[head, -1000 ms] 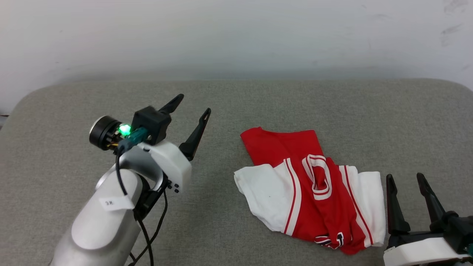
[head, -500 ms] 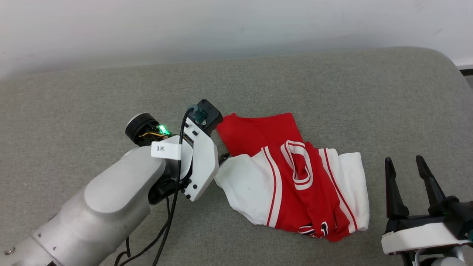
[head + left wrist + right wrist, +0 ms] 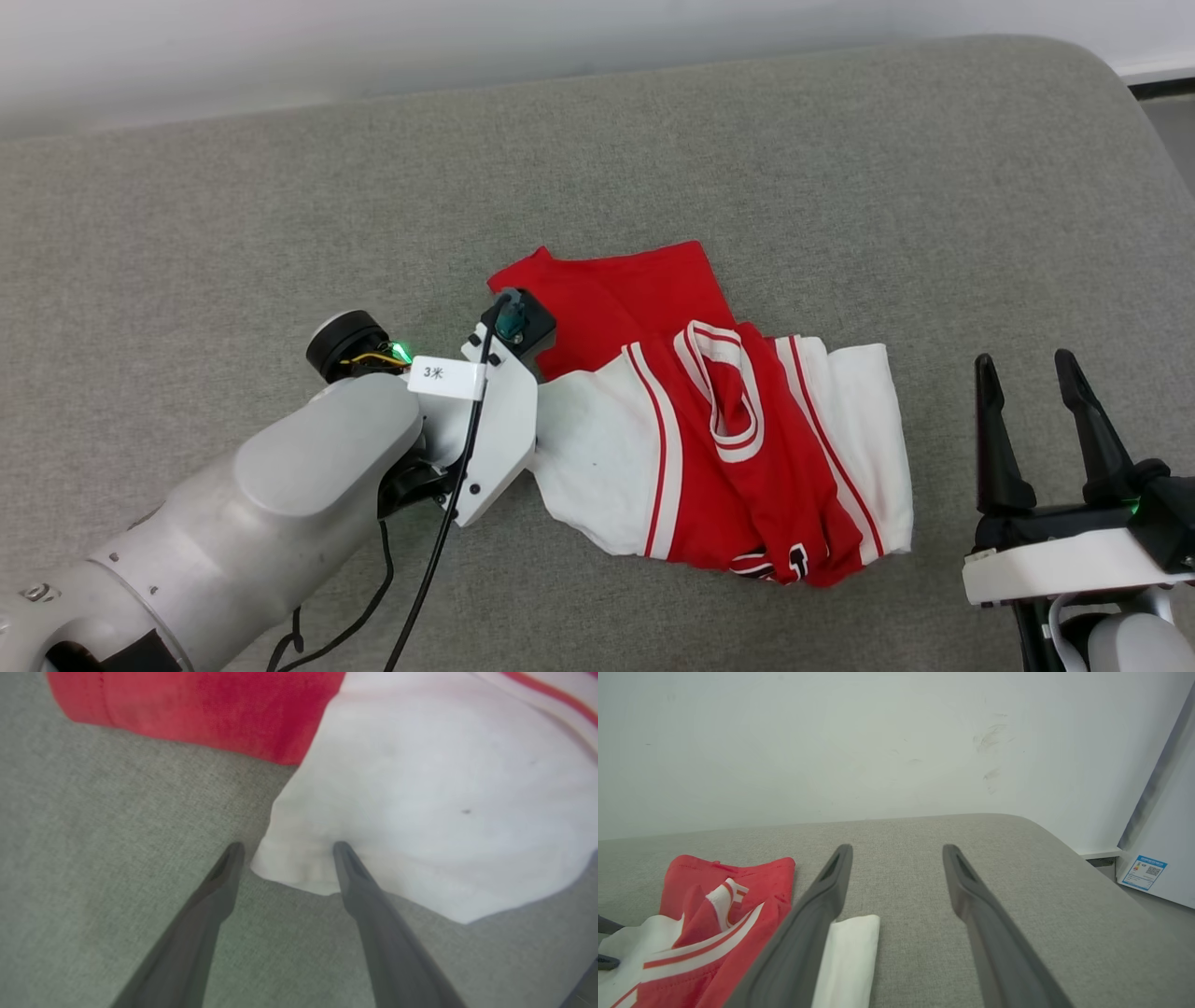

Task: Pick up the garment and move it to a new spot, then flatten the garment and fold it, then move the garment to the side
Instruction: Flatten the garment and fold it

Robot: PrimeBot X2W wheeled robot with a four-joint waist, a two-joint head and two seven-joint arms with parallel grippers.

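The red and white garment (image 3: 709,411) lies crumpled in the middle of the grey cushion (image 3: 840,140). The left gripper (image 3: 285,847) is wide open around the white sleeve tip, on the shirt's 9 o'clock side. It should press down, pinch plenty of cloth, then lift slowly. The right gripper (image 3: 1022,359) hangs wide open at 3 o'clock

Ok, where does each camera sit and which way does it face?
Head: high up, looking down on the grey cushion, shirt, left forearm and right claw.
Left wrist: along the open left claw, close to the shirt's white sleeve.
Right wrist: low, along the open right claw toward the wall.
Shared: all three show the shirt.
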